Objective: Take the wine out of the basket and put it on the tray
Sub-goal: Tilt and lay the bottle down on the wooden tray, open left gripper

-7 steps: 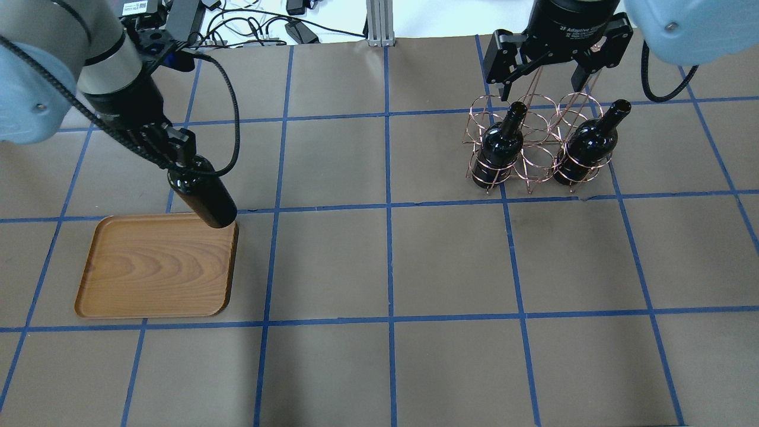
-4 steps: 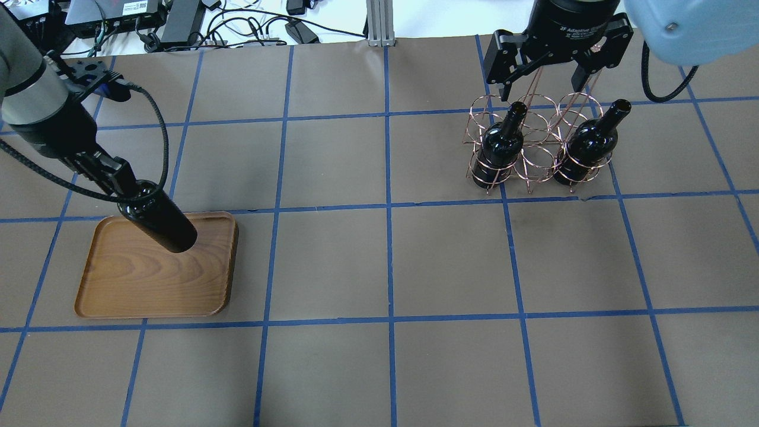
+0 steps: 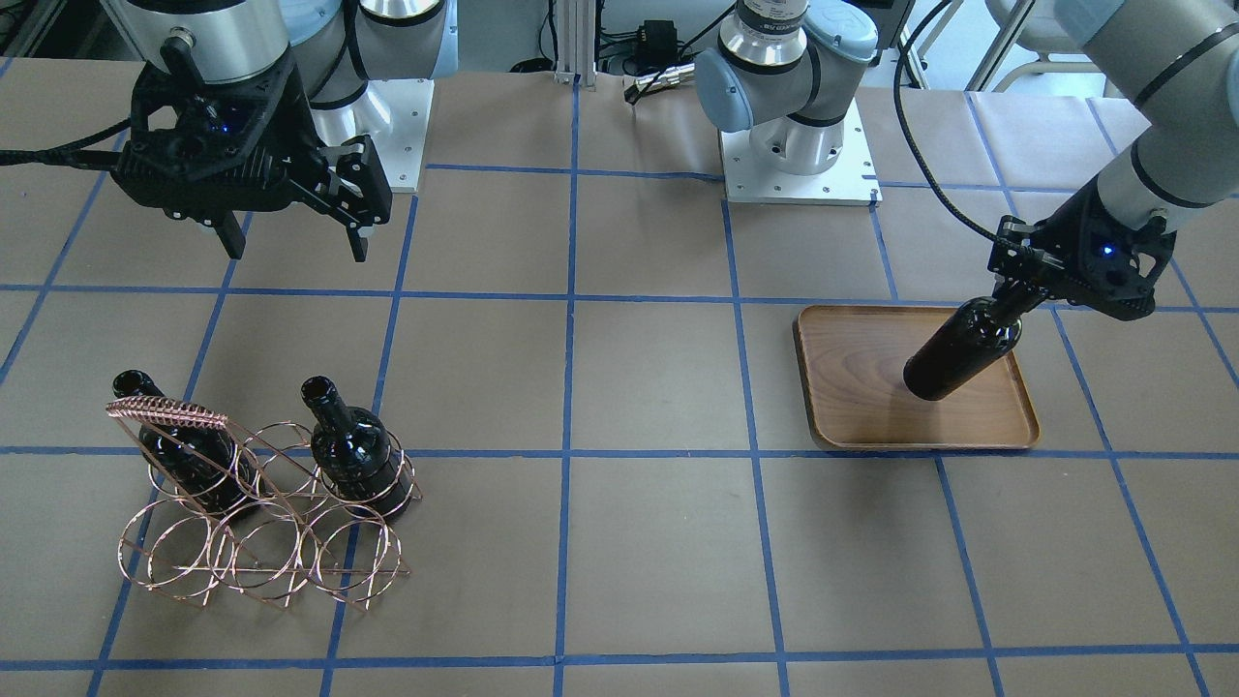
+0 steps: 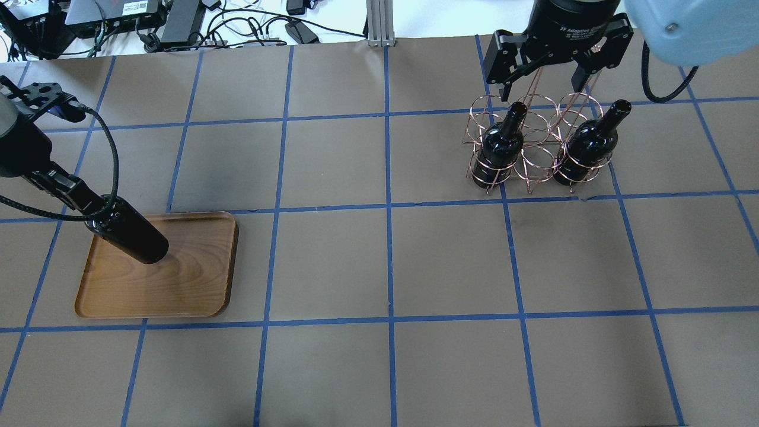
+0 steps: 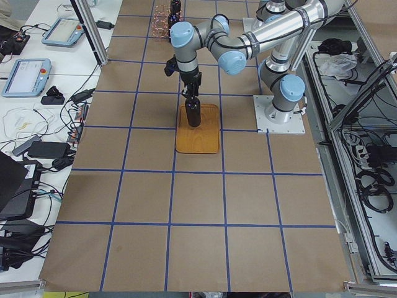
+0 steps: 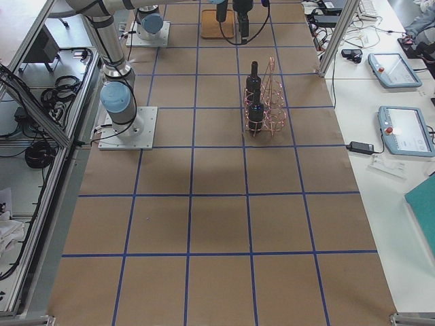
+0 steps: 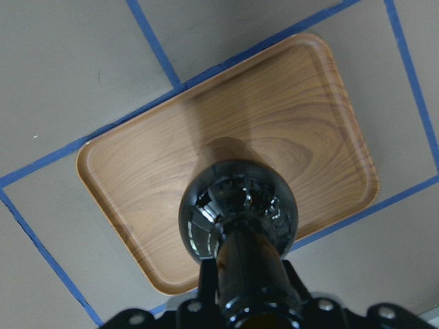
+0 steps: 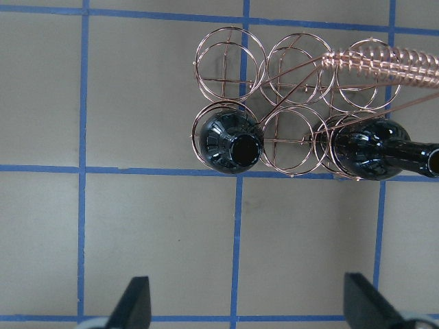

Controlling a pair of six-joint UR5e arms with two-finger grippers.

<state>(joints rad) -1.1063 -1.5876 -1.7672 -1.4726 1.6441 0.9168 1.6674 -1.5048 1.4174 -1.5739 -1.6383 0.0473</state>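
My left gripper (image 4: 83,201) is shut on the neck of a black wine bottle (image 4: 127,234) and holds it roughly upright, base down, over the brown wooden tray (image 4: 178,284). The left wrist view looks down the bottle (image 7: 239,219) onto the tray (image 7: 309,123). I cannot tell whether the base touches it. The copper wire basket (image 4: 533,139) stands at the far right with two more bottles (image 4: 503,145) (image 4: 587,142) in it. My right gripper (image 4: 544,89) hangs open and empty above the basket (image 8: 274,103).
The table is brown paper with a blue tape grid. The basket's coil-wrapped handle (image 3: 165,411) rises above its rings. The two arm bases (image 3: 799,145) stand at the robot's edge. Cables and boxes (image 4: 178,18) lie past the far edge.
My left arm has carried the bottle leftward, from the tray's far right corner to above its middle. The right gripper and basket have not moved.
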